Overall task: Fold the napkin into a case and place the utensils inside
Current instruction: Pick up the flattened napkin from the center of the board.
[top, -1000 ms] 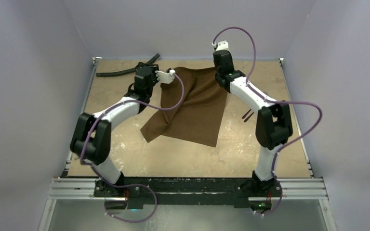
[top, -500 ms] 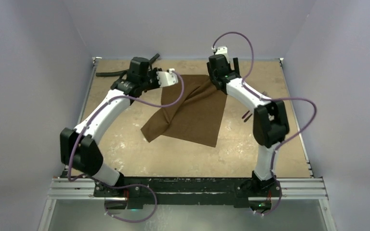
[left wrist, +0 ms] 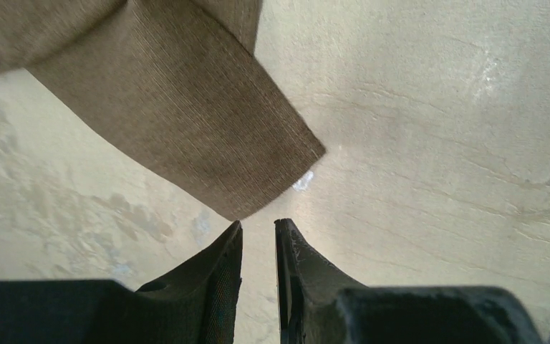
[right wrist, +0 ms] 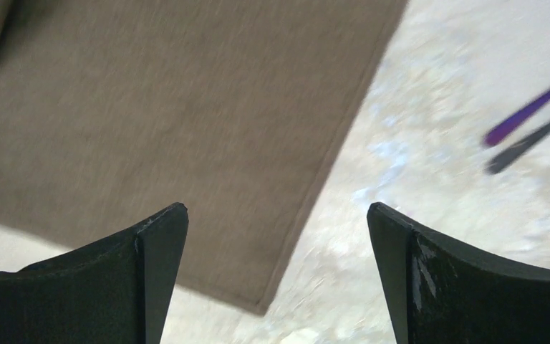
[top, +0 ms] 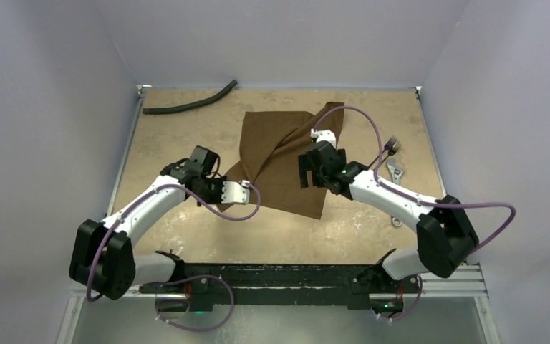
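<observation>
The brown napkin (top: 286,154) lies rumpled at mid-table, with a ridge running from its near-left corner to its far-right corner. My left gripper (top: 240,192) sits low at that near-left corner. In the left wrist view its jaws (left wrist: 258,226) stand a narrow gap apart with only table between them, and the napkin's corner (left wrist: 186,122) lies just ahead of the tips. My right gripper (top: 314,168) hovers over the napkin's right part, wide open (right wrist: 278,208) and holding nothing, above the napkin's edge (right wrist: 186,129). The utensils (top: 394,158) lie right of the napkin, seen as two slim handles (right wrist: 530,122).
A long black hose (top: 186,106) lies along the far-left edge of the table. The right arm's purple cable (top: 372,136) loops over the napkin's far-right corner. Grey walls enclose the table on three sides.
Both arms have drawn back from the napkin's far edge toward the near side. The right gripper opened and let the napkin go. The left gripper dropped to the near-left corner.
</observation>
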Tool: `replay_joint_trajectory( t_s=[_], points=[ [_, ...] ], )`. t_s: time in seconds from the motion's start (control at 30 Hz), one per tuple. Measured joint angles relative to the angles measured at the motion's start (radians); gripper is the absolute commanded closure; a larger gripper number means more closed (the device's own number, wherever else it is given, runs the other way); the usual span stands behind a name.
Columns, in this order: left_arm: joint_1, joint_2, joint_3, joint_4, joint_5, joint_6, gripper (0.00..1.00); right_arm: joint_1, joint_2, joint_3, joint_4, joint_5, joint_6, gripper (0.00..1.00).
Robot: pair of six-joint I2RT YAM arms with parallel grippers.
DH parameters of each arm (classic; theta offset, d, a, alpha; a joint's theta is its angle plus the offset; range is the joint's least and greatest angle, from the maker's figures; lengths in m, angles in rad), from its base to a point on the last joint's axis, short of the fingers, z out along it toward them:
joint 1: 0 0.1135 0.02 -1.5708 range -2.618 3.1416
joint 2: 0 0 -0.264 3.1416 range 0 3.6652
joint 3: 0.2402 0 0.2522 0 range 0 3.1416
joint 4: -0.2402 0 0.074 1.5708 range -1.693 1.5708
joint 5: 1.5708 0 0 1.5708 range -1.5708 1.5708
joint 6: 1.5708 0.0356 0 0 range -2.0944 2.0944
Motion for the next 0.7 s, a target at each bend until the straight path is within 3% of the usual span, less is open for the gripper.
replay_joint_trajectory(
  t_s=[0.13, 0.3, 0.43, 0.47, 0.57, 0.67, 0.7],
  points=[
    [-0.026, -0.004, -0.013, 0.056, 0.003, 0.013, 0.70, 0.001, -0.050, -0.095, 0.045, -0.172, 0.090, 0.14],
    [-0.038, 0.061, -0.010, 0.117, 0.008, -0.021, 0.66, 0.003, 0.022, -0.116, 0.143, -0.308, 0.154, 0.25],
    [-0.038, 0.114, -0.010, 0.134, 0.015, -0.061, 0.63, 0.003, 0.062, -0.147, 0.204, -0.389, 0.185, 0.40],
    [-0.038, 0.123, -0.010, 0.142, 0.018, -0.076, 0.67, 0.003, 0.066, -0.157, 0.214, -0.406, 0.192, 0.43],
    [-0.038, 0.149, -0.010, 0.198, 0.016, -0.128, 1.00, 0.003, 0.079, -0.182, 0.232, -0.433, 0.212, 0.54],
    [-0.037, 0.187, -0.002, 0.253, -0.002, -0.171, 1.00, 0.000, 0.102, -0.204, 0.246, -0.466, 0.238, 0.72],
    [-0.032, 0.210, 0.012, 0.258, -0.002, -0.191, 1.00, 0.000, 0.108, -0.211, 0.252, -0.475, 0.246, 0.73]
  ],
)
